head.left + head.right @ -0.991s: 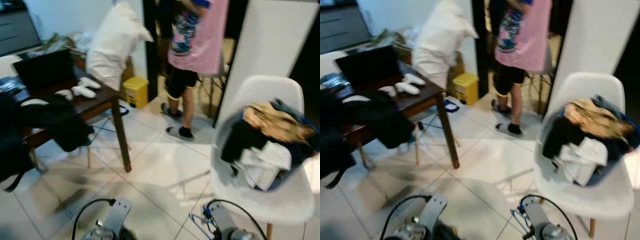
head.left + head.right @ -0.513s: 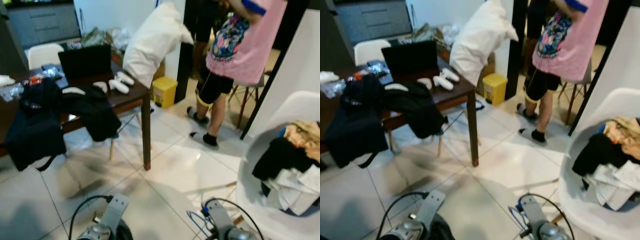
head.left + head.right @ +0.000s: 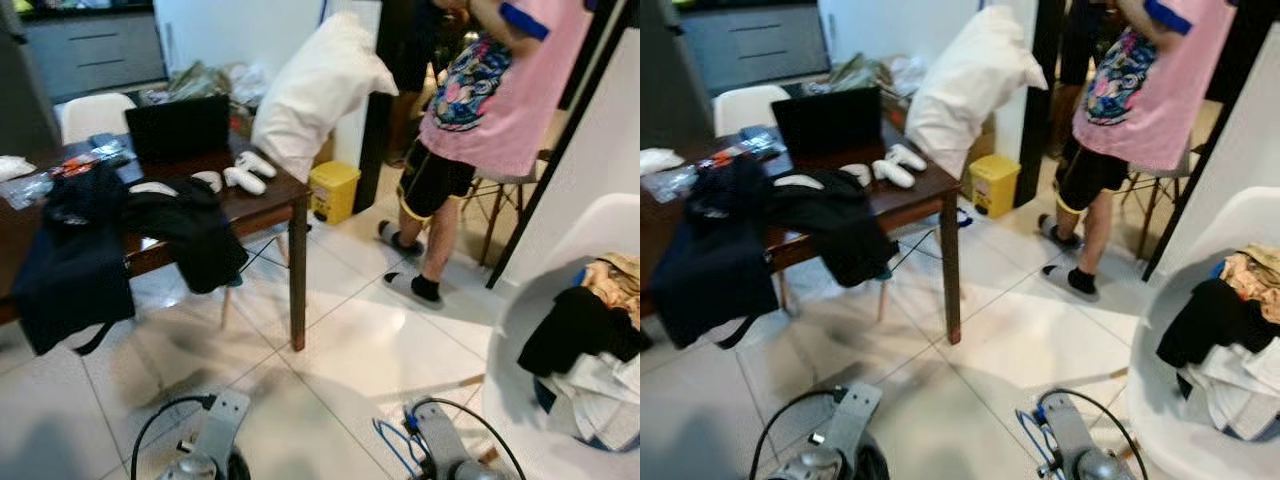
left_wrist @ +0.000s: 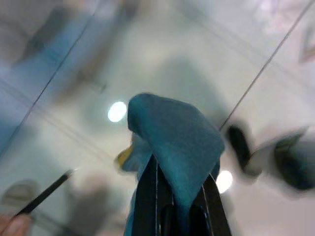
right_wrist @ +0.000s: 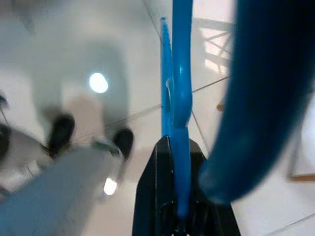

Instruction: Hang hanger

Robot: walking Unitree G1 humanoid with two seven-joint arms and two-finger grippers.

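**Operator:** What do you have ahead, biggest things first?

**Spotter:** You face a pale tiled floor (image 3: 360, 350); at ten o'clock stands a dark wooden table (image 3: 262, 196) draped with black clothes (image 3: 185, 230), with an open black laptop (image 3: 177, 127) and white game controllers (image 3: 240, 172) on top; a large white pillow (image 3: 310, 90) rises at twelve o'clock behind it; a person in a pink printed shirt (image 3: 505, 95) stands at one o'clock; a white moulded plastic chair (image 3: 560, 300) heaped with mixed clothing (image 3: 590, 335) sits at three o'clock; a small yellow bin (image 3: 332, 190) lies between the table and the person.

**Operator:** Where is the hanger, and which step are you on?

**Spotter:** Your right gripper (image 5: 178, 196), low at five o'clock, is clamped on the bright blue plastic hanger (image 5: 179, 88); its thin glossy bar runs straight out from between the fingers, and a thicker blue curve crosses close to the lens, blurred. Your left gripper (image 4: 170, 196), low at seven o'clock, is pinched together on a teal cloth (image 4: 174, 142) folded over the fingertips. I judge this the carrying step; the hanger is in hand but not hung.

**Operator:** And the next move?

**Spotter:** I see no rail or hook from here; you will probably need to turn or walk until one comes into sight, keep clear of the person and chair, then lift the hanger's hook over it.
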